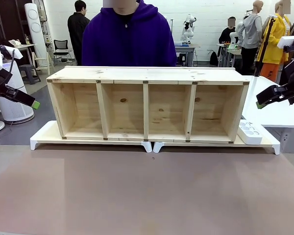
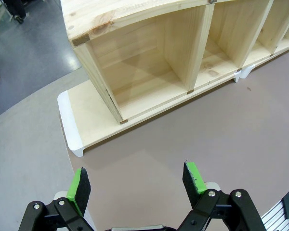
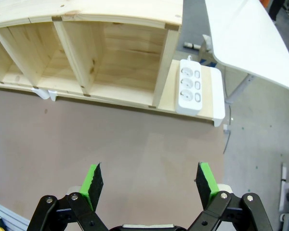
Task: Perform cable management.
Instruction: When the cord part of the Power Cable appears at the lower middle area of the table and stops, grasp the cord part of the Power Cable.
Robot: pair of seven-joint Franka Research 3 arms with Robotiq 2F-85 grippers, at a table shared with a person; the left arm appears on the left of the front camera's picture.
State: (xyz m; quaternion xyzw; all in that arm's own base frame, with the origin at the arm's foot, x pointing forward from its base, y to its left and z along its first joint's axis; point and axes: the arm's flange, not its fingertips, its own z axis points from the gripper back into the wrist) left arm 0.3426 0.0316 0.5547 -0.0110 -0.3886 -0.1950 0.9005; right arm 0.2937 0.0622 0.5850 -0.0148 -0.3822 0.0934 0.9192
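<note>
The cable is partly in view. A long wooden shelf (image 1: pixel 147 105) with several open compartments stands on white-edged boards across the table. My left gripper (image 2: pixel 135 177) hangs open above the brown mat, facing the shelf's left end (image 2: pixel 135 72), with nothing between its green pads. One of its fingertips (image 1: pixel 34 104) shows at the left edge of the front view. My right gripper (image 3: pixel 149 177) is open too, empty, above the mat near the shelf's right end (image 3: pixel 130 57). Its fingertip (image 1: pixel 259 104) shows at the far right.
A white power strip (image 3: pixel 190 86) (image 1: pixel 250 131) lies on the board just right of the shelf. A person in a purple hoodie (image 1: pixel 129 41) stands behind the shelf. A white table (image 3: pixel 245 43) is off to the right. The brown mat (image 1: pixel 147 191) spreads in front.
</note>
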